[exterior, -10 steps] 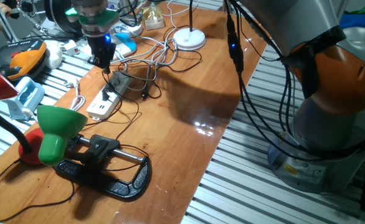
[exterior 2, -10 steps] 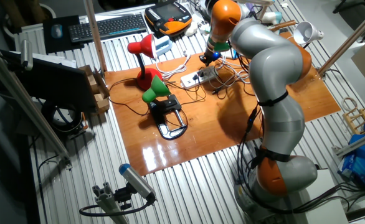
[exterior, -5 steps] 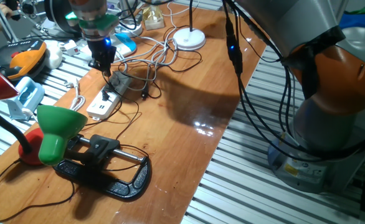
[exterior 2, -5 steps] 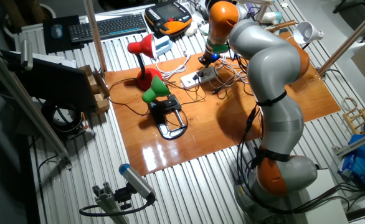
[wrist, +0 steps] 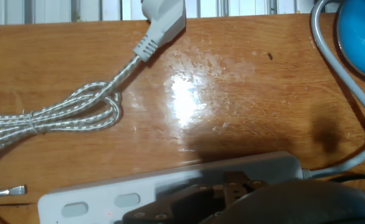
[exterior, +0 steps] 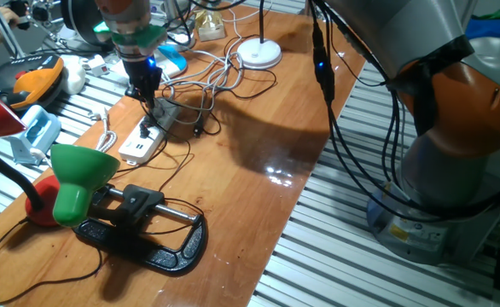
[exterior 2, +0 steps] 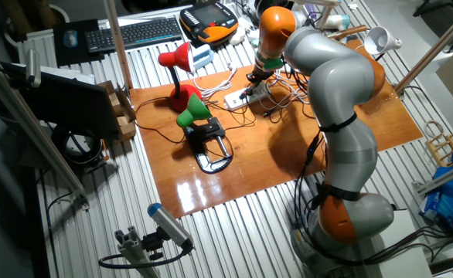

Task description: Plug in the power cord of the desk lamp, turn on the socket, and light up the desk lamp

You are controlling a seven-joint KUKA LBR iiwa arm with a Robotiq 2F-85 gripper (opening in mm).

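The gripper [exterior: 148, 95] points straight down over the far end of the socket [exterior: 144, 139], its dark fingers right at the strip's top face, and from either fixed view it is too dark and small to say whether the jaws are apart or closed, or whether anything sits between them. In the hand view the gripper itself is just a dark blur along the bottom edge, hard against the socket's [wrist: 170, 186] white body. That strip lies on the wooden table [exterior: 258, 128], running from near-left to far-right, with a tangle of pale and dark cables just beyond it. The desk lamp [exterior: 259, 53] stands well apart at the far edge of the table, white disc base flat, thin stem upright. The power cord [exterior: 216, 72] loops across the wood between lamp and strip. In the hand view a braided cord [wrist: 76, 106] ending in a white plug [wrist: 161, 25] lies loose on the table, clear of the strip. Near-left, a green lamp [exterior: 79, 179] on its black clamp [exterior: 148, 230].
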